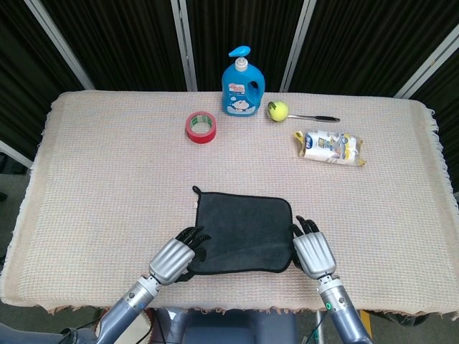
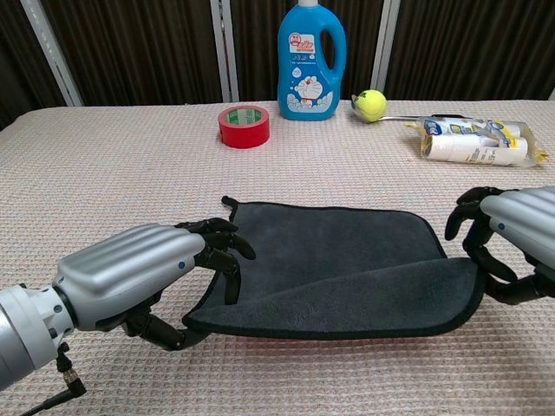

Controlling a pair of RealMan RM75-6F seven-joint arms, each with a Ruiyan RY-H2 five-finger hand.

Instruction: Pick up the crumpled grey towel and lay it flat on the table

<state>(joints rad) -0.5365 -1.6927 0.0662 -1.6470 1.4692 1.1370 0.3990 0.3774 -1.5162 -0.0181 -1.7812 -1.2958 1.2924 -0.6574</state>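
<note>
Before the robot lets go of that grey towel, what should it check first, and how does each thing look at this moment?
1. Left hand holds the towel's near left corner: ok.
2. Right hand holds the near right corner: ok.
3. Grey towel spread out, far edge lying on the table: ok.
4. Near edge flat on the table: not ok, it is lifted and curls over.
5. Red tape roll and blue bottle clear of the towel: ok.
</note>
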